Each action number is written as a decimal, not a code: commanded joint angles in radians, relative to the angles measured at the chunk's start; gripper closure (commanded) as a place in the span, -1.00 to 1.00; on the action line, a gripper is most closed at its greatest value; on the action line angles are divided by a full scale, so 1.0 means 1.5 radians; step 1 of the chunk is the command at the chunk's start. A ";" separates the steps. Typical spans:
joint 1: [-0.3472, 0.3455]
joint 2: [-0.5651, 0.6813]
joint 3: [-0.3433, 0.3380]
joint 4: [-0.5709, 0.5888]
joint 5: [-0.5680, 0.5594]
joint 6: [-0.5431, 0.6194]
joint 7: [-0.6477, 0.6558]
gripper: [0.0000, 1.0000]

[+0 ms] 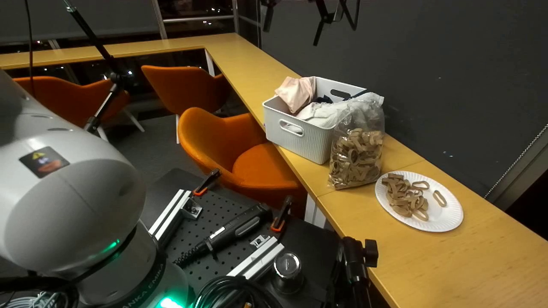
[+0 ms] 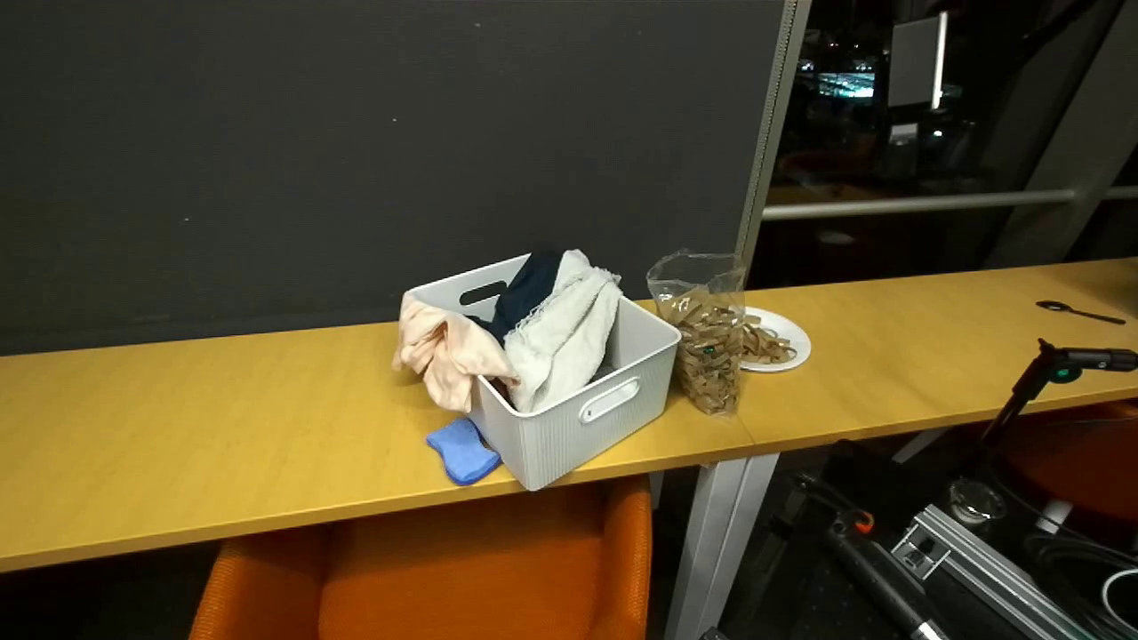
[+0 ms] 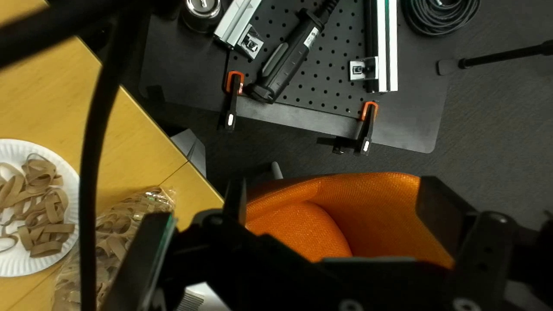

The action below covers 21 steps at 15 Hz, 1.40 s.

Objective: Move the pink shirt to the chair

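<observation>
The pale pink shirt (image 1: 296, 93) lies bunched in a corner of the white basket (image 1: 306, 143) on the table. In an exterior view the shirt (image 2: 452, 351) hangs over the rim of the basket (image 2: 578, 444). The orange chair (image 1: 272, 164) stands against the table edge below the basket; it also shows in an exterior view (image 2: 462, 573). My gripper (image 3: 337, 201) is open and empty, with the chair (image 3: 298, 229) seen below between its fingers. The gripper (image 1: 293, 36) also shows at the top edge of an exterior view, high above the table. The shirt is out of the wrist view.
White and dark cloths (image 2: 564, 333) share the basket. A clear bag of brown bands (image 1: 357, 158) stands beside it, then a paper plate (image 1: 447, 220) of bands. A blue cloth (image 2: 462, 452) lies by the basket. A black perforated board (image 1: 214, 239) with clamps sits near the chair.
</observation>
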<state>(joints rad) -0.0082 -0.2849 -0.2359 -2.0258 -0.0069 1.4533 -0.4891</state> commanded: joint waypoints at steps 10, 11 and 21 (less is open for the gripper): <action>0.013 0.368 0.136 0.262 -0.045 0.260 0.012 -1.00; 0.013 0.387 0.143 0.277 -0.056 0.280 0.020 -1.00; -0.010 0.633 0.184 0.458 -0.073 0.426 -0.063 -1.00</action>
<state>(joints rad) -0.0109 0.5702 -0.0015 -1.4484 -0.0937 2.0853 -0.5364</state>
